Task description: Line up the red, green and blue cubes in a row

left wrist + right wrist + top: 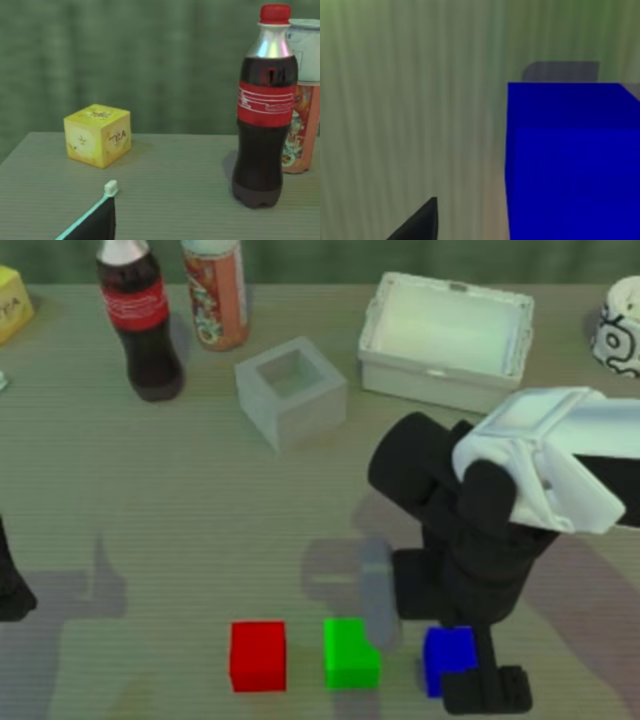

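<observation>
The right gripper (pixel 462 672) sits low over the blue cube (pixel 446 657), with one dark finger (pixel 487 690) showing just past the cube's near-right corner. In the right wrist view the cube (pixel 570 165) fills the frame beside one fingertip (pixel 422 222), and bare table shows between that tip and the cube's face. I judge from this that the fingers are released, spread wide around the cube and not clamped, though the second finger is out of sight.

The arm likely hangs here because the blue cube stands at the row's end. Taking the green cube (pixel 350 652) as the landmark, the blue cube lies just to its right with a small gap, and the red cube (pixel 258 655) lies just to its left with a similar gap. All three rest near the table's (pixel 150 540) front edge.

Being cubes, none has a long axis. The row itself runs left to right. The red and blue faces look square to the table edge, and the green cube seems square too.

Farther behind the green cube stand the grey hollow box (pixel 291 390), the white tray (pixel 445 335), the cola bottle (pixel 139 318) and a can (pixel 215 292). The left gripper (pixel 12 585) is parked far left of the green cube; I cannot tell its finger state.
</observation>
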Robot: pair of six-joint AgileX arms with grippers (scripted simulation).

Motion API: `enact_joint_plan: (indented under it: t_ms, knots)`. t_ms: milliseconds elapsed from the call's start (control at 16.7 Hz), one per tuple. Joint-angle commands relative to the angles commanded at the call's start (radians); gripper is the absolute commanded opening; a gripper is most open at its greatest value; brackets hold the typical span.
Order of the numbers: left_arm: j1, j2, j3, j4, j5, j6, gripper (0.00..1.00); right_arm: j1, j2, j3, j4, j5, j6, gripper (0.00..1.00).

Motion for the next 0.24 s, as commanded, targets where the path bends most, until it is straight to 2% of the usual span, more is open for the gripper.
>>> enact_joint_plan:
  t_ms: [240]
  knots:
    - [0.000, 0.000, 0.000, 0.000, 0.000, 0.000, 1.00, 0.003, -0.050, 0.067, -0.104, 0.000, -0.002, 1.00]
